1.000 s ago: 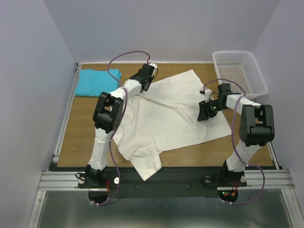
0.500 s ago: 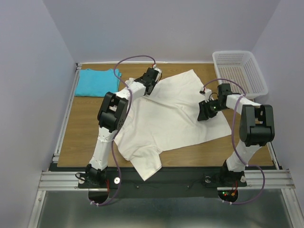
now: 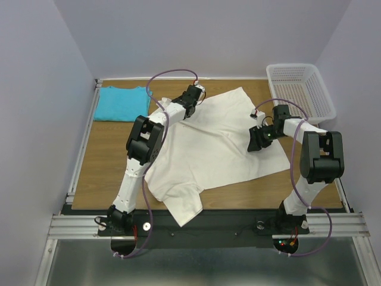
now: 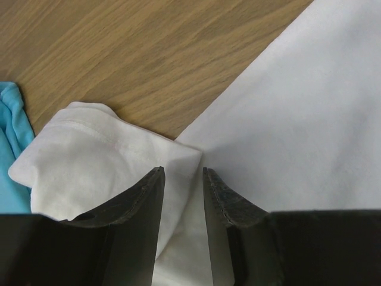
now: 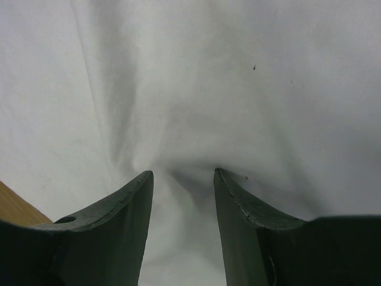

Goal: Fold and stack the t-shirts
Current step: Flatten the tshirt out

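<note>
- While the cream t-shirt (image 3: 214,143) lies spread on the tabletop (image 3: 107,161), the right gripper (image 5: 181,173) has its jaws part open just over it, holding nothing.
- The left gripper (image 4: 181,173) straddles a sleeve (image 4: 101,149), jaws narrowly apart; whether it grips is unclear.
- The turquoise t-shirt (image 3: 119,102) lies far left.

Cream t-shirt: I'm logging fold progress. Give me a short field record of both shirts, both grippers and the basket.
cream t-shirt: spread out, unfolded, between the two arms
turquoise t-shirt: compact folded rectangle, far left corner
left gripper: jaws narrow, astride a doubled-over edge of the cream t-shirt; grip unclear
right gripper: part open over the cream fabric, creases running under the jaws
basket: far right corner, beyond the cream t-shirt
</note>
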`<move>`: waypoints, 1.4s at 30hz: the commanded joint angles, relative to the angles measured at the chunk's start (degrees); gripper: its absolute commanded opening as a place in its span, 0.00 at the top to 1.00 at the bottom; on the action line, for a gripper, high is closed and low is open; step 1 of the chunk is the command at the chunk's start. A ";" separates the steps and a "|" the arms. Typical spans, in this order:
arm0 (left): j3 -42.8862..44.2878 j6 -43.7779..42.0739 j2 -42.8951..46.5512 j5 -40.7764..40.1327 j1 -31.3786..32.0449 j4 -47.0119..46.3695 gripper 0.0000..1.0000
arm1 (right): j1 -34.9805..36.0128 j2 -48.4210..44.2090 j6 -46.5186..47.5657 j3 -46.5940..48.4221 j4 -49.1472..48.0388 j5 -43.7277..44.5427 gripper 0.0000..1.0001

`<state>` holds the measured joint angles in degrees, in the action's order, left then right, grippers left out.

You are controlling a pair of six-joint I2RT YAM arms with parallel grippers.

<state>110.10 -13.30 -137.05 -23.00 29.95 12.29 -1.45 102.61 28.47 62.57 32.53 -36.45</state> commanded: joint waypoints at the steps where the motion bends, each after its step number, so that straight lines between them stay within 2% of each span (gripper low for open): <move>1: 2.92 -0.94 0.38 -2.83 0.10 -0.17 0.59 | 0.40 -0.21 0.36 -0.08 -1.77 0.50 0.48; 7: 3.01 -1.11 0.30 -3.63 0.19 -0.08 0.60 | 0.40 -0.39 0.36 -0.08 -1.77 0.41 0.48; 11: 3.01 -1.38 0.30 -3.54 0.10 -0.17 0.64 | 0.40 -0.39 0.36 -0.07 -1.77 0.41 0.48; 16: 3.27 -1.64 -0.23 -3.01 0.02 0.01 0.80 | 0.40 -0.74 0.36 -0.16 -1.68 0.41 0.48; 20: 3.10 -1.90 0.12 -3.01 -0.07 -0.16 1.00 | 0.40 -1.27 0.71 -0.25 -1.68 0.32 0.48; 26: 1.70 -0.85 5.56 -0.03 -0.86 -0.78 1.00 | 0.40 -3.29 2.38 1.94 -1.51 1.20 0.48; 29: -1.81 0.55 12.31 5.22 -2.87 -2.27 1.00 | 0.57 -1.90 2.12 7.73 -0.37 0.86 0.47; 33: -6.38 2.13 16.28 12.88 -5.08 -2.89 1.00 | 1.28 3.98 -0.16 18.36 1.83 0.32 0.46; 38: -10.17 2.84 20.59 19.21 -8.68 -3.59 1.00 | 3.82 13.04 -8.75 32.85 1.74 1.81 0.45; 42: -9.56 1.70 23.14 22.38 -10.35 -3.51 1.00 | 4.88 22.61 -18.34 49.79 1.48 8.47 0.40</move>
<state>100.84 -11.49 -117.75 -6.15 20.36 10.07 2.24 119.07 20.18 100.33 34.50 -33.91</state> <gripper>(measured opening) 0.025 0.586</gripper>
